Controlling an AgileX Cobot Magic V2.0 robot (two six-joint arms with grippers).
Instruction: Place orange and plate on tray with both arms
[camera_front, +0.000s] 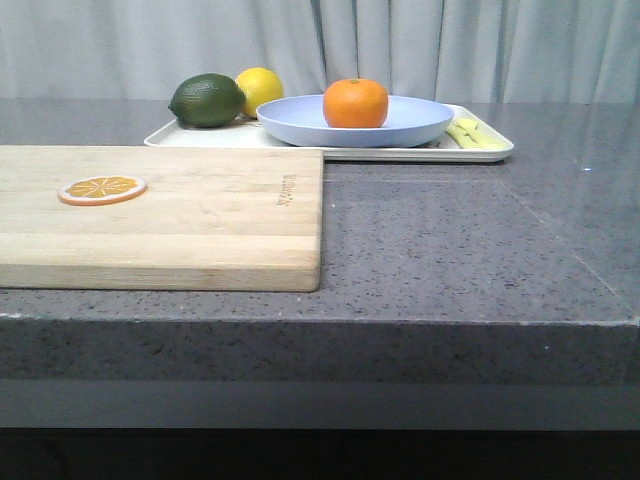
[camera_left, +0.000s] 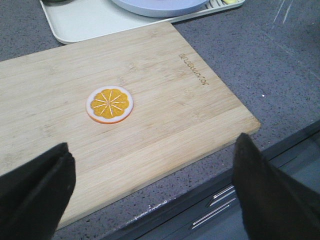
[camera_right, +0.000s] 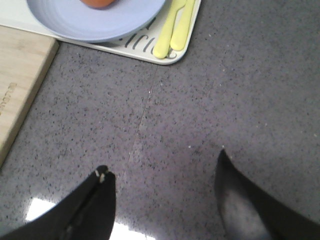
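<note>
We see the round bright orange (camera_front: 355, 103) sitting in the wide pale lavender-blue plate (camera_front: 300, 122), which rests on the cream-white rectangular tray (camera_front: 490, 151) (beside yellow cutlery (camera_right: 172, 27)). Left gripper (camera_left: 150, 185) and right gripper (camera_right: 162, 195) hang empty, fingers spread.

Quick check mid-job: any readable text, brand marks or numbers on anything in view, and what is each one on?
Engraved brand mark near one short edge of the pale wooden cutting board: too small and blurred to read.
Dark lettering on the flat cream-white rectangular tray: partly hidden by the plate, unreadable.
No other text.
</note>
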